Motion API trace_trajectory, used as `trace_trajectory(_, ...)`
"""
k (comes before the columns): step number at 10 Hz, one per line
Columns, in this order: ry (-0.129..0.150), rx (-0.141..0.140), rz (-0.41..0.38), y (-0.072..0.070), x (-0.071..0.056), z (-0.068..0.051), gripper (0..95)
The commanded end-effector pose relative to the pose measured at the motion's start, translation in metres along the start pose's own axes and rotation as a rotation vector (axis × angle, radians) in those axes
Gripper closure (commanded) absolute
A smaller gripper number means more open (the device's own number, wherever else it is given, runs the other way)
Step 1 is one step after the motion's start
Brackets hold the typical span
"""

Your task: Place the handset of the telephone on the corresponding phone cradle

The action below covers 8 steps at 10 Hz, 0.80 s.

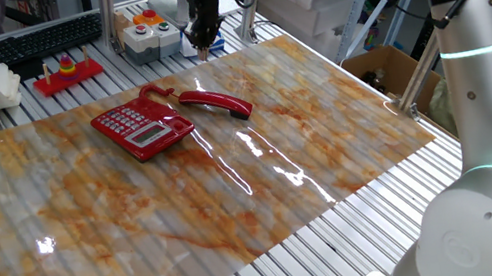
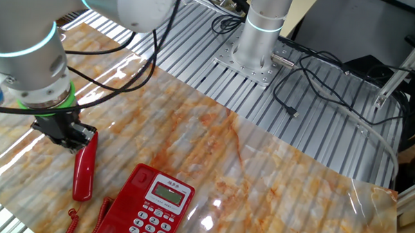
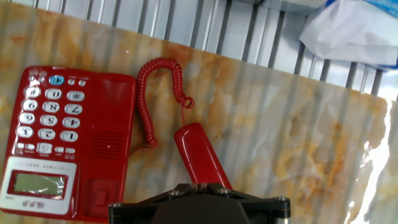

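Note:
The red telephone (image 1: pixel 143 128) lies on the marbled sheet, its grey-white keypad (image 3: pixel 50 115) up. Its phone cradle (image 3: pixel 109 146) is the bare red strip beside the keypad, on the side facing the handset; it is empty. The red handset (image 1: pixel 217 102) lies flat on the sheet next to the base, joined to it by a coiled red cord (image 3: pixel 155 93). It also shows in the other fixed view (image 2: pixel 84 171) and in the hand view (image 3: pixel 198 155). My gripper (image 1: pixel 203 52) hangs above the handset's far end, its fingers together and holding nothing. It also shows in the hand view (image 3: pixel 199 185).
A red tray with coloured rings (image 1: pixel 69 73), a button box (image 1: pixel 149 28) and a keyboard (image 1: pixel 40 37) stand behind the sheet. A white bag (image 3: pixel 357 28) lies on the slatted table. A cardboard box (image 1: pixel 381 68) stands at the right. Cables (image 2: pixel 319 79) trail near the arm's base (image 2: pixel 255 42).

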<state>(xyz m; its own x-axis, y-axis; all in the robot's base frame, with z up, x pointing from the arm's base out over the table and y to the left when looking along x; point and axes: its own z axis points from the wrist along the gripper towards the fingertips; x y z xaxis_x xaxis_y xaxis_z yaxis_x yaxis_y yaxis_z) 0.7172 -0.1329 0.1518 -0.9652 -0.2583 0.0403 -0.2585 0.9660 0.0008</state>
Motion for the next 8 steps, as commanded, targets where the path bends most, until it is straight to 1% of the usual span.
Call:
trace_trajectory(1, -0.002, -0.007, 0.018, 0.0000, -0.0002, 0.0004, 95.0)
trace_trajectory(4, -0.001, -0.005, 0.018, 0.0000, -0.0002, 0.0004, 95.0)
trace_trajectory(5, 0.001, 0.003, 0.018, 0.0000, -0.0002, 0.0004, 95.0)
trace_trajectory(6, 0.006, 0.048, 0.184, 0.0000, -0.0002, 0.0004, 95.0)
trace_trajectory(7, -0.003, 0.046, 0.318, 0.0000, -0.0002, 0.0004, 95.0)
trace_trajectory(8, -0.021, 0.033, 0.474, 0.0000, -0.0002, 0.0004, 95.0)
